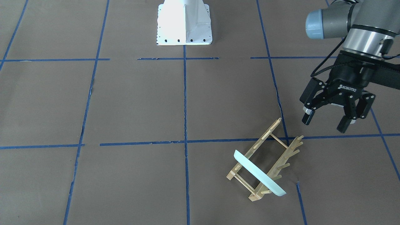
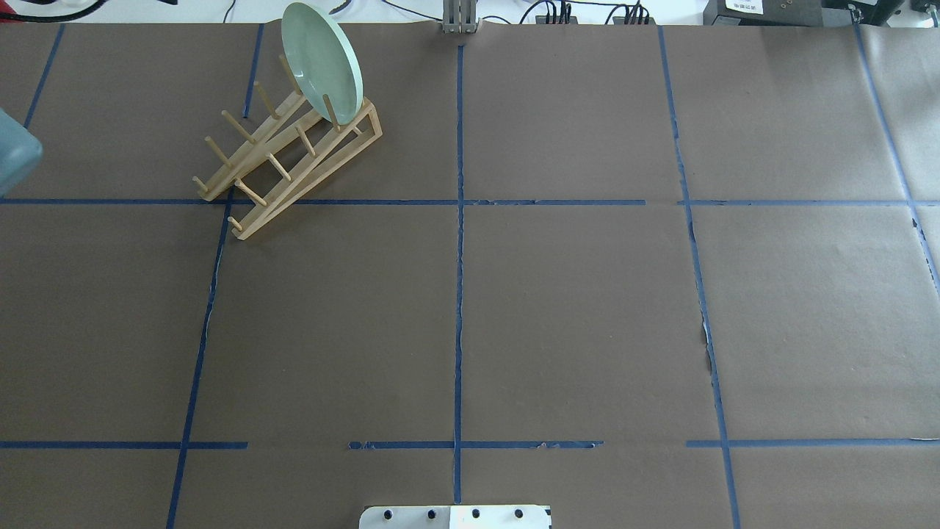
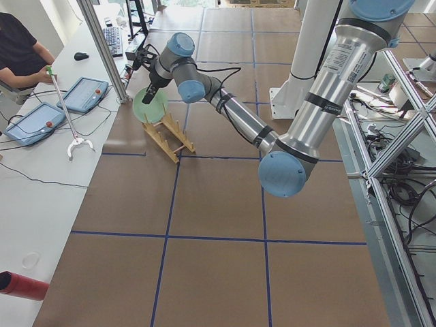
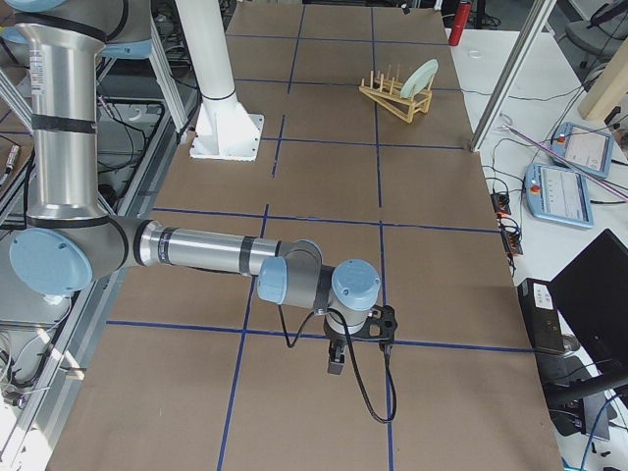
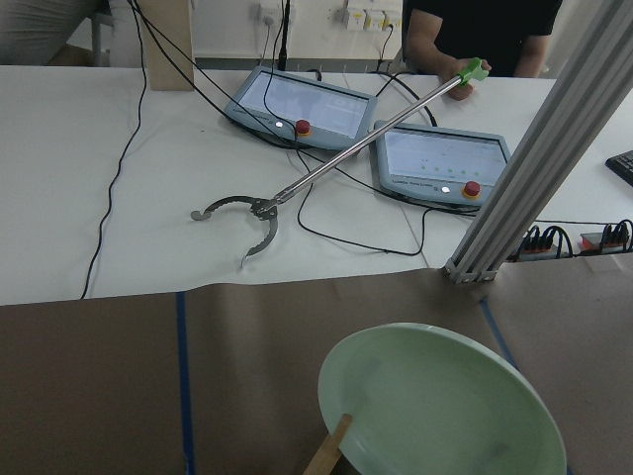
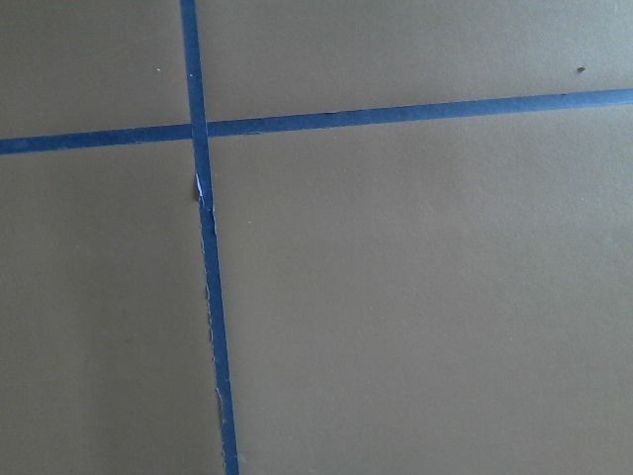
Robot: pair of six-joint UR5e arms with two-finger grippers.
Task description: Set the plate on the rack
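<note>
**Front-facing view.** A round pale mint-green plate [image 1: 259, 172] stands on edge, tilted, between the dowel pegs at the camera-side end of a small light wooden dish rack [image 1: 263, 138]. The rack lies obliquely on the brown paper-covered table [image 1: 125, 103], which is crossed by blue tape lines [image 1: 185, 100]. The black two-finger left gripper [image 1: 325, 122] hangs beside the rack's other end. Its fingers are spread wide with nothing between them, clear of both plate and rack. A white robot base [image 1: 184, 23] sits at the top.

**Overhead view.** The plate occupies the rack's far end slot, leaning on the pegs with its concave face showing. Only a blue-grey arm joint [image 2: 15, 154] shows, at the left edge.

**Exterior left view.** The near, left arm reaches across to the rack, and its gripper is just above the plate's upper rim. A seated operator [image 3: 17, 51] holds a long grabber tool [image 3: 65, 112] near two teach pendants [image 3: 88, 92].

**Exterior right view.** The right gripper [image 4: 337, 361] points down at the paper, well apart from the rack. Its fingers are spread apart.

**Left wrist view.** The plate's face fills the lower right, with one wooden peg in front of it.

**Right wrist view.** Only brown paper and crossing tape show.
</note>
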